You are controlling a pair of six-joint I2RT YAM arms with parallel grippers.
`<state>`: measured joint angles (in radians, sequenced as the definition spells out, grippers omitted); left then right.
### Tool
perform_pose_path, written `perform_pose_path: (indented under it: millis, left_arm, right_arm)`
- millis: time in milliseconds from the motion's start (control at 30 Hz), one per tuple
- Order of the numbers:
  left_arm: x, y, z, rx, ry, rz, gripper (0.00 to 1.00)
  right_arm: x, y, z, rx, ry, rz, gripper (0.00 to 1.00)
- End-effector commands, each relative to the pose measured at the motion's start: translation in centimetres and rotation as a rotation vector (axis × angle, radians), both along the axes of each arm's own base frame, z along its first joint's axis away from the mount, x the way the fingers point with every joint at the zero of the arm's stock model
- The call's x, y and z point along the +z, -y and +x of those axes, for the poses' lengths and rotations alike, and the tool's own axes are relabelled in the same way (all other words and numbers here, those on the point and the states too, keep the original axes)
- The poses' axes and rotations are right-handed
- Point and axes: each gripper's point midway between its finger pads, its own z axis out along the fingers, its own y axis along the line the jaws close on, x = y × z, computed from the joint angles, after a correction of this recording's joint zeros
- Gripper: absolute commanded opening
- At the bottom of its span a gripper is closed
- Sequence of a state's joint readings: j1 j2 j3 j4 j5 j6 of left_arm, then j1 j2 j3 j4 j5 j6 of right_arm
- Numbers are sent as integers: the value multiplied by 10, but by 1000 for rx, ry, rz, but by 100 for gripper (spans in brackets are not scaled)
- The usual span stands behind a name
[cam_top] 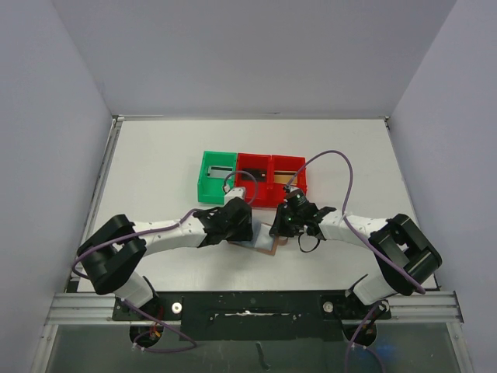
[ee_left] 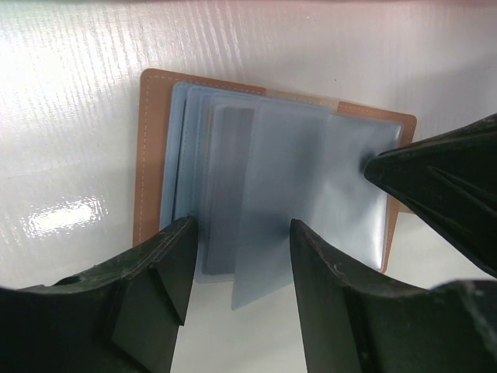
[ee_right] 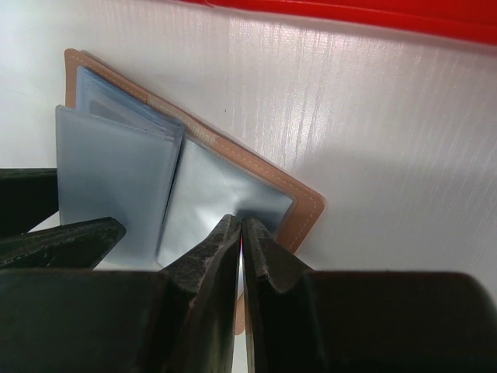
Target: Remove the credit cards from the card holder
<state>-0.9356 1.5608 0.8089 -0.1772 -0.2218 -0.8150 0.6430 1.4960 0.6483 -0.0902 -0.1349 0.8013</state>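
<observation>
Presently, your card holder (cam_top: 266, 246) lies open and flat on the white table (cam_top: 155, 171), on the near side of the red bins (cam_top: 272, 180), with the green bin (cam_top: 216, 177) to their left. Both arms reach inward and meet over it. From the left wrist view, note the brown stitched rim facing up around stacked pale blue-grey pockets. Your left gripper (ee_left: 242, 225) stands with its fingers apart, one on each side of a loose translucent leaf (ee_left: 272, 202) that rises from the pockets and runs down between them. The leaf's edge passes behind one finger, and you cannot tell from these views whether either pad presses it; no clamp is evident. A darker grey rectangle (ee_left: 229, 186) shows inside one pocket; whether it is a card cannot be told. Your right gripper (ee_right: 241, 223) has its fingers drawn together, only a thin sliver between them, with the tips set down on the blue-grey inner face of the holder's right half, close to the brown edge. Nothing is caught between those fingers. In the right wrist view the holder sits at an angle, its pockets fanned upward on the left half, and one left finger lies low beside them.
</observation>
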Motion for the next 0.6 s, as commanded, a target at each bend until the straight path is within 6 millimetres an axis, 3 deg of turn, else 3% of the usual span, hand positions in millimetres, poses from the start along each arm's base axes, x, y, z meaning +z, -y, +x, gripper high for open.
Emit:
perform_pose_path:
  millis: [0, 367, 567]
  left_arm:
    - [38, 32, 3, -58, 57, -124, 49]
    - [45, 39, -1, -80, 65, -151, 53]
    - [49, 47, -6, -113, 61, -203, 57]
  right_arm:
    - [-3, 1, -3, -1, 2, -3, 9]
    - [-3, 1, -4, -1, 3, -1, 10]
    - [-3, 0, -4, -2, 2, 6, 15]
